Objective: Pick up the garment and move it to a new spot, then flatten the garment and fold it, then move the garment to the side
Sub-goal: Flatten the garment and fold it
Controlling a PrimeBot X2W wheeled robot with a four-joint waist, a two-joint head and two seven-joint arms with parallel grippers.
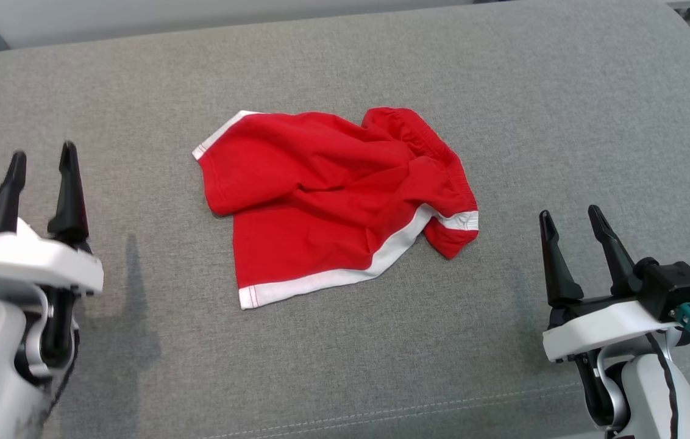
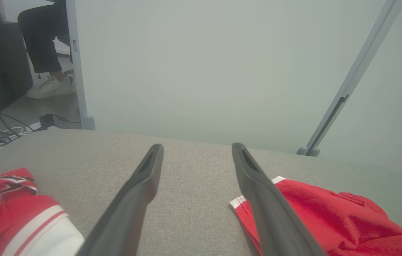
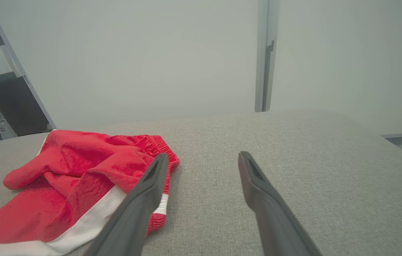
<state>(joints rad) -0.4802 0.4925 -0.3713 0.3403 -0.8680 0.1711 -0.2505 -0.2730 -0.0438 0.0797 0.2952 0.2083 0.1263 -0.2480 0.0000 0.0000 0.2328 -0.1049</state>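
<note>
**A:** Here we are: red shorts (image 1: 333, 201) lying crumpled in the middle of the frame on the grey cushion (image 1: 564, 110), white trim (image 1: 327, 277) along the lower edge.

**B:** And nobody's got hold of them! The left gripper (image 1: 42, 152) sits at the lower left, fingers spread, nothing between them. The right gripper (image 1: 569, 213) at the lower right is the same: spread, empty, well apart from the cloth.

**A:** So where does that leave the job?

**B:** Early, I'd say. The shorts are bunched, with the waistband (image 1: 424, 140) rumpled at the upper right. They're not flattened, not folded, not set aside. Whether the first move to a new spot has been made, I can't tell.

**A:** Anything we can't read?

**B:** Plenty. The folds hide how the layers lie. Another red-and-white piece of clothing (image 2: 12, 209) pokes in at the lower left of the left wrist view, cut off by the edge, so I can't say what it is. And in that view's upper left there's a person's leg and shoe (image 2: 48, 87), the rest out of frame.
</note>
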